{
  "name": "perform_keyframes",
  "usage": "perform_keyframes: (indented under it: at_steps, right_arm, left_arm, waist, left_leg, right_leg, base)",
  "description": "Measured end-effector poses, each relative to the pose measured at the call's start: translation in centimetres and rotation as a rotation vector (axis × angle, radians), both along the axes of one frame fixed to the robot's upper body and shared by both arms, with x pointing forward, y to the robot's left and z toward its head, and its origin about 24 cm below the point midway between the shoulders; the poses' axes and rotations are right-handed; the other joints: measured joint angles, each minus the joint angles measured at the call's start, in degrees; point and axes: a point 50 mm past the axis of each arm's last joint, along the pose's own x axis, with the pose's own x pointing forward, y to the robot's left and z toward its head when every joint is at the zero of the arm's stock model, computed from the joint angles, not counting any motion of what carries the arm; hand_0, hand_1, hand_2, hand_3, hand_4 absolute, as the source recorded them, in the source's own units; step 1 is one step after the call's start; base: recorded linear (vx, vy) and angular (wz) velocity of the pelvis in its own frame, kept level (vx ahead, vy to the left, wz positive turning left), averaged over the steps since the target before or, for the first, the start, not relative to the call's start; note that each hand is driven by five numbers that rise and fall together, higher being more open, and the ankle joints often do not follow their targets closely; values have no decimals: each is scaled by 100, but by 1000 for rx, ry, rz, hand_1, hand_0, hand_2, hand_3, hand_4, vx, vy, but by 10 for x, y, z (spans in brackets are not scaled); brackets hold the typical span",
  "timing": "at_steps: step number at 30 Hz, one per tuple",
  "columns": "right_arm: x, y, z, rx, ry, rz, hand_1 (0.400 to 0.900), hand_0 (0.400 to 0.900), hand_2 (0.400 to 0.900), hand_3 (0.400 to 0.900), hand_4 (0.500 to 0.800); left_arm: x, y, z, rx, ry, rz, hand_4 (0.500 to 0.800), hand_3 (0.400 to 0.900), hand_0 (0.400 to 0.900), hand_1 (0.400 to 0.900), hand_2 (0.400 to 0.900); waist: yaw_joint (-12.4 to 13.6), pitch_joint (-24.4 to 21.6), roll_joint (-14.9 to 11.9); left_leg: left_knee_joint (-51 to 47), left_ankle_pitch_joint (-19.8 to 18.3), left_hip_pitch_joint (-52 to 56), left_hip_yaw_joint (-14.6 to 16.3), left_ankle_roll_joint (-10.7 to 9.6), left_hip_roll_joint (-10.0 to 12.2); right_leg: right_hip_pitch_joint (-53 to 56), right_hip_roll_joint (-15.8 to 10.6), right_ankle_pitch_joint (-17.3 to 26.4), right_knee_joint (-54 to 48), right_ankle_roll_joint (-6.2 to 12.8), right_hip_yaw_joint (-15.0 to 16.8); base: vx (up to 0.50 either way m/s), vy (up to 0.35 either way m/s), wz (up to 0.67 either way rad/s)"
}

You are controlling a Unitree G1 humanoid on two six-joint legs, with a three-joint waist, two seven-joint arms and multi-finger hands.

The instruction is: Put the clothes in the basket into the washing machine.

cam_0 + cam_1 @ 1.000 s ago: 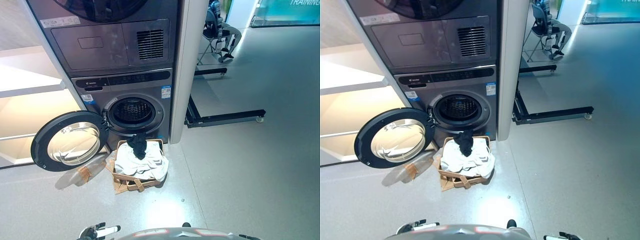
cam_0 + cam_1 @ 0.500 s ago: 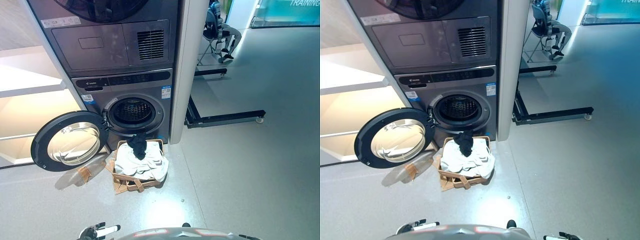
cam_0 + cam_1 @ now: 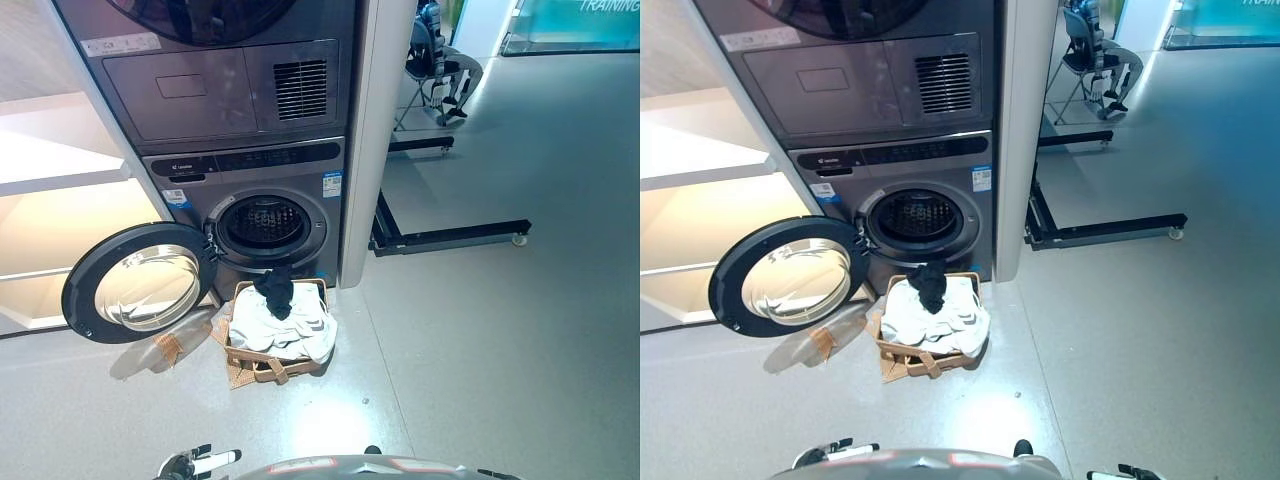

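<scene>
**Waiting at the washer: nothing moved**

Nothing has been changed over the last second: the clothes [image 3: 277, 320] remain piled in the basket [image 3: 262, 365] below the open washing machine [image 3: 265, 222]. Loading has not begun. Left hand [image 3: 198, 464] is empty; right hand [image 3: 1130, 471] likewise.

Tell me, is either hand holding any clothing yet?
Nothing is held. Both hands show, low at the view's bottom edge, far from the basket; the clothes lie inside it.
</scene>
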Motion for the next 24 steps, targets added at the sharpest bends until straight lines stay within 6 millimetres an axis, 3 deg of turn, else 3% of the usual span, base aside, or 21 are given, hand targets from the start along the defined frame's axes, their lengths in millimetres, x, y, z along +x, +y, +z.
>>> perform_keyframes:
  at_steps: [3,7,9,10,12,14,15,17,19,24]
  right_arm:
    - [8,2,0,4,-17,11,900,900,900,900,800]
    - [17,5,-1,13,-45,5,900,900,900,900,800]
    - [24,11,-2,31,-69,13,900,900,900,900,800]
    - [26,12,-3,33,-79,16,900,900,900,900,800]
    - [25,9,-1,20,-77,14,900,900,900,900,800]
    - [28,2,2,-8,-81,14,900,900,900,900,800]
    - [28,-3,4,-20,-79,14,900,900,900,900,800]
    - [30,-7,6,-33,-82,14,900,900,900,900,800]
    - [31,-7,6,-33,-84,15,900,900,900,900,800]
    - [42,-6,7,-35,-112,20,900,900,900,900,800]
  left_arm:
    - [2,2,1,8,-5,1,800,900,900,900,900]
    - [2,4,1,12,-7,9,800,900,900,900,900]
    - [3,8,3,22,-9,20,800,900,900,900,900]
    - [10,9,4,23,-25,16,800,900,900,900,900]
    - [12,4,3,6,-30,12,800,900,900,900,900]
    - [20,-5,2,-21,-52,3,800,900,900,900,900]
    - [21,-10,0,-34,-50,3,800,900,900,900,900]
    - [27,-15,0,-46,-65,-2,800,900,900,900,900]
    - [28,-15,0,-46,-66,-1,800,900,900,900,900]
    - [30,-15,1,-44,-73,-1,800,900,900,900,900]
  waist:
    - [14,48,29]
    - [78,242,-23]
    - [130,412,-88]
    - [115,467,-200]
    - [114,564,-200]
    - [109,602,-166]
    - [93,625,-157]
    - [90,685,-57]
    - [173,742,9]
    - [179,807,97]
  left_leg:
    - [71,-10,-14,109,-29,77]
    - [572,-175,-84,31,-215,353]
    - [1413,-239,-417,-324,-228,564]
    - [1916,-225,-625,-491,-250,654]
    - [2674,-121,-985,-705,-417,778]
    - [2477,-257,-1217,-969,-508,502]
    - [2079,-271,-1311,-1019,-500,233]
    - [1395,-195,-1476,-999,-395,-51]
    - [702,-102,-1561,-1013,-400,-142]
    - [140,48,-1787,-1001,-424,-148]
  right_leg:
    - [-72,62,-13,42,-18,44]
    - [-173,276,-232,350,-302,236]
    - [-271,427,-373,688,-475,155]
    - [-213,373,-411,657,-538,174]
    - [-57,419,-391,574,-689,157]
    - [-101,361,-409,583,-789,208]
    - [-161,267,-407,609,-791,209]
    - [-201,255,-387,618,-821,240]
    - [-198,326,-389,615,-824,303]
    - [-166,530,-399,537,-838,512]
  base:
    - [3,-216,-12]
    - [5,-299,-6]
    - [-9,-284,22]
    - [16,-173,13]
    - [17,-73,-4]
    - [68,-46,-12]
    - [117,-40,-26]
    - [124,-6,-32]
    - [151,31,-33]
    - [331,99,-35]
